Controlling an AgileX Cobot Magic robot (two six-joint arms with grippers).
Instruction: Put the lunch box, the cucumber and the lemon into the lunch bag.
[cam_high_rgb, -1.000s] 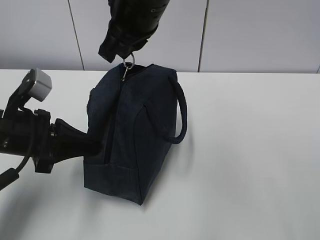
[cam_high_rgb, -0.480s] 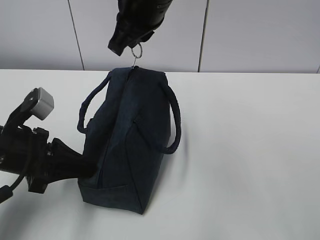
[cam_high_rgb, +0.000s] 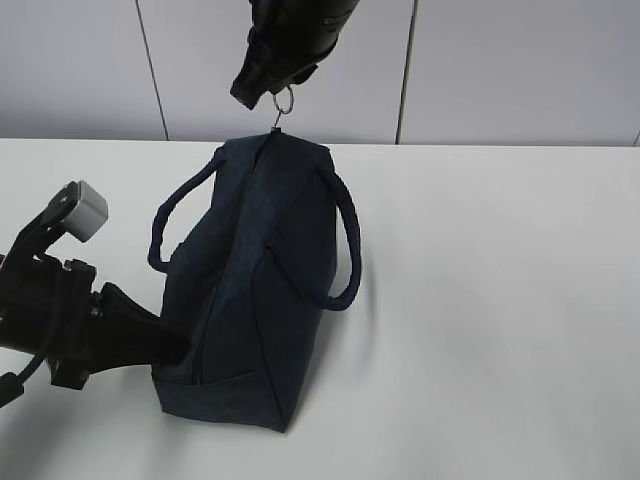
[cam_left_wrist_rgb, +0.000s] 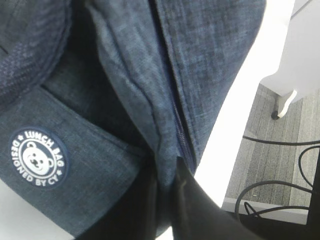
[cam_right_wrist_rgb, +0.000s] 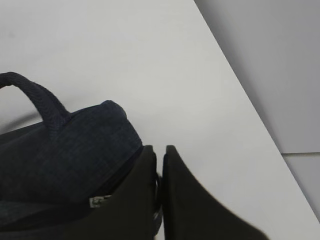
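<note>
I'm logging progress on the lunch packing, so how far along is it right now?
Late stage, it seems: the lunch bag stands on the table with no food or box outside it, and its zipper looks closed. In hand: the right gripper pinches the ring pull while the left gripper clamps the bag's lower end. Left: letting go.

Open table (cam_high_rgb: 500, 300) – right of bag (cam_high_rgb: 260, 300)

Soft, even light is falling from above, casting a faint shadow beside the lunch bag (cam_high_rgb: 250, 300) on the bright tabletop (cam_high_rgb: 500, 300); wrist close-ups are looking slightly soft
</note>
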